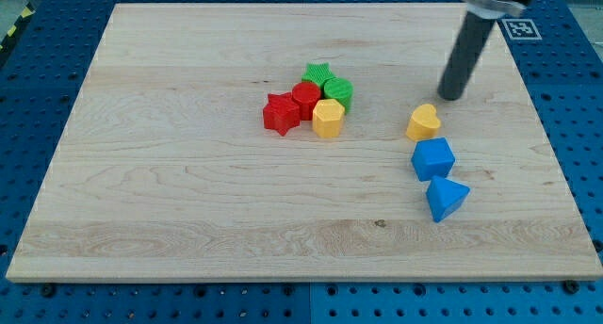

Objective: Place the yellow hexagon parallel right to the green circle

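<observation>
The yellow hexagon (328, 119) lies near the board's middle, touching the green circle (338, 91), which sits just above and to its right. A red circle (305, 100), a red star (281, 113) and a green star (317, 75) are packed against them in one cluster. My tip (449, 96) is on the board well to the right of the cluster, just above and to the right of a yellow heart (424, 122). It touches no block.
A blue cube-like block (432, 158) and a blue triangle (446, 198) lie below the yellow heart at the view's right. The wooden board (188, 192) rests on a blue perforated table. A marker tag (519, 27) sits at the top right.
</observation>
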You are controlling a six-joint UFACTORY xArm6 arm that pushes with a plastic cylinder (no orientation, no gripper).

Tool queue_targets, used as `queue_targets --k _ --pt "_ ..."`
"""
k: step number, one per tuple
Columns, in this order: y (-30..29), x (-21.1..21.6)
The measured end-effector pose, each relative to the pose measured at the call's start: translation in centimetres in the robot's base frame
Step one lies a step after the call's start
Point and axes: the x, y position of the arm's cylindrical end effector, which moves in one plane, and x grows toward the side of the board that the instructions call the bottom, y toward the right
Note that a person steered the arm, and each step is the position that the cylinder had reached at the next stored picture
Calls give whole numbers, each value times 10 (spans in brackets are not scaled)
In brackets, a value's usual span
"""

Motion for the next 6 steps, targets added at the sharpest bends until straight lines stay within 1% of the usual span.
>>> queue_targets --k 3,4,5,6 --pt "-168 0" --pt "-180 0" --pt "-154 10" --pt "-130 34"
